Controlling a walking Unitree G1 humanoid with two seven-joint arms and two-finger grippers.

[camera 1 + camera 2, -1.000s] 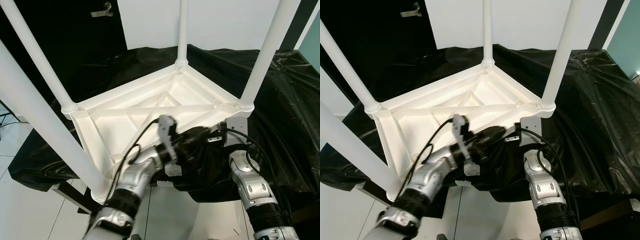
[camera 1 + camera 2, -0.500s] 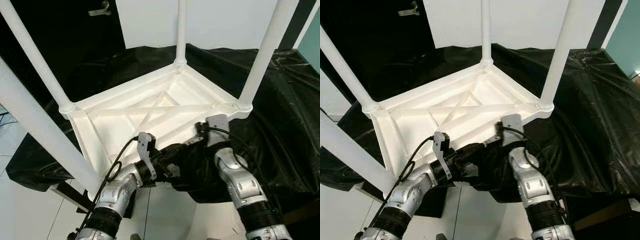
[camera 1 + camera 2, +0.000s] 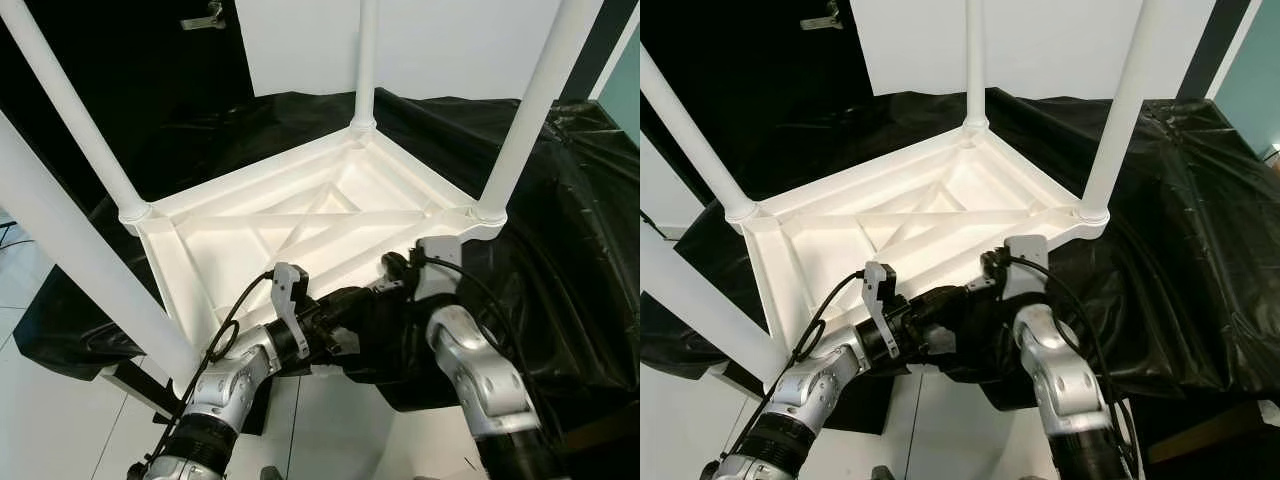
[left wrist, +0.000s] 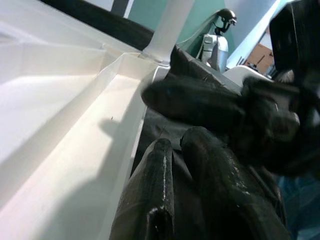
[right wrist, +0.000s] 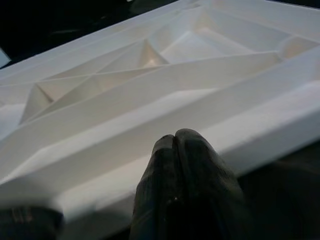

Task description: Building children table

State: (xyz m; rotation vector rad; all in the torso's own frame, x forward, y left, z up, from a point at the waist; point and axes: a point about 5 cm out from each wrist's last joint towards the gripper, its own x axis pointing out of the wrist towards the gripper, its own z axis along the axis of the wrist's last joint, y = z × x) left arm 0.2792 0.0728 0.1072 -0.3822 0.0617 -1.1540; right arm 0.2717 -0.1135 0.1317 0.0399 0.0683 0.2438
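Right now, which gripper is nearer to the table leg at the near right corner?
Right. The right gripper is at the table's near edge, just left of that leg. The left gripper sits further left along the same edge, by the black sheet.

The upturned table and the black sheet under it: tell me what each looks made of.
Upturned table: looks like moulded white plastic, going by the ribbed underside cast in one piece, the smooth, faintly glossy skin and the round tube legs set in sockets.

Black sheet: seems thin plastic film, possibly coated fabric; it crumples into sharp creases that catch shiny highlights.
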